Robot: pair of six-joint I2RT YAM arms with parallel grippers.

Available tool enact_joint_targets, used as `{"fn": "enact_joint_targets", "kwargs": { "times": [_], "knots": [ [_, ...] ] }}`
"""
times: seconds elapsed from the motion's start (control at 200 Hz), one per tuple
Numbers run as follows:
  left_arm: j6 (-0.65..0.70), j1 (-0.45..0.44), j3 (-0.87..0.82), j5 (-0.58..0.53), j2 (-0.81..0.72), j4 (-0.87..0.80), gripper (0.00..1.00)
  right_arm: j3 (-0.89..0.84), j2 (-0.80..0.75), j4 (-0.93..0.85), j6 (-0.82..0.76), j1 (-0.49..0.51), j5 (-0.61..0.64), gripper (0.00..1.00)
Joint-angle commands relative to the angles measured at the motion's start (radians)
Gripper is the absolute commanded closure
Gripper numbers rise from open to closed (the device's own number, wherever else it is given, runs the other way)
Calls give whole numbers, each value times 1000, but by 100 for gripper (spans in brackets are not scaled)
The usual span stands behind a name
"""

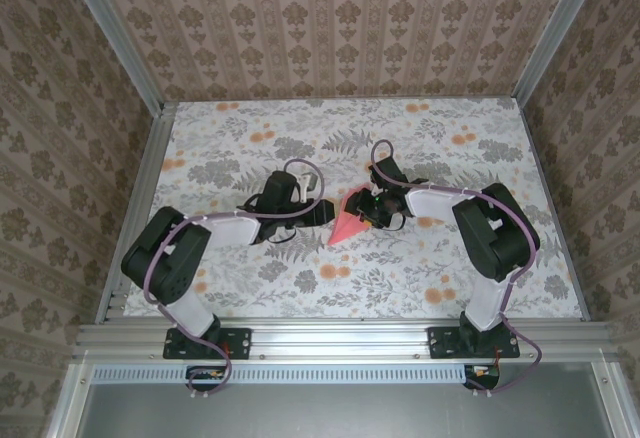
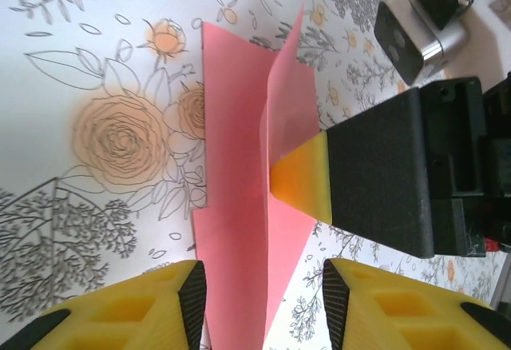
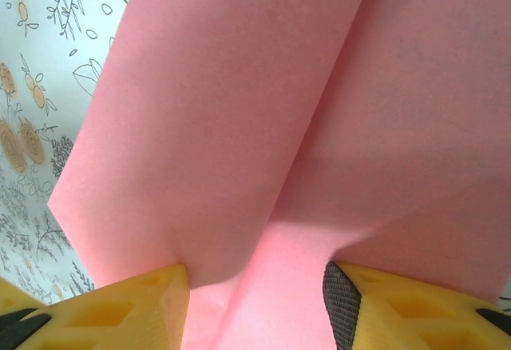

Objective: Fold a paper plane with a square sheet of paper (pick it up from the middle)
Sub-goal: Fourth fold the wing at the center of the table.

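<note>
Pink folded sheet (image 1: 347, 224): lies mid-table on the floral tablecloth (image 1: 300, 128), pointed tip toward the near edge, one flap standing up along the crease
Left gripper (image 2: 263, 310): jaws apart, above the table just left of the sheet, holding nothing
Right gripper (image 3: 255, 302): jaws about half apart with the crease between them; one yellow fingertip (image 2: 303, 178) touches the raised flap; no firm pinch can be made out

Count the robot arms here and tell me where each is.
2. The left arm reaches in from the near left, the right arm from the near right; both meet at the pink paper in the middle. None seems hidden.
</note>
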Motion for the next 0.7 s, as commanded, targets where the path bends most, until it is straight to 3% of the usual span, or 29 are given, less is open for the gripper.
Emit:
{"fn": "enact_joint_targets", "kwargs": {
  "times": [0.0,0.27,0.695],
  "knots": [
    [-39,5,-12,-15,-17,-24,56,-3,44,-120,-19,-2,98,47],
    [-59,-10,11,45,29,33,65,29,53,-206,-13,1,154,53],
    [-44,-65,71,125,104,90,72,61,89,-252,11,11,171,53]
  ]
}}
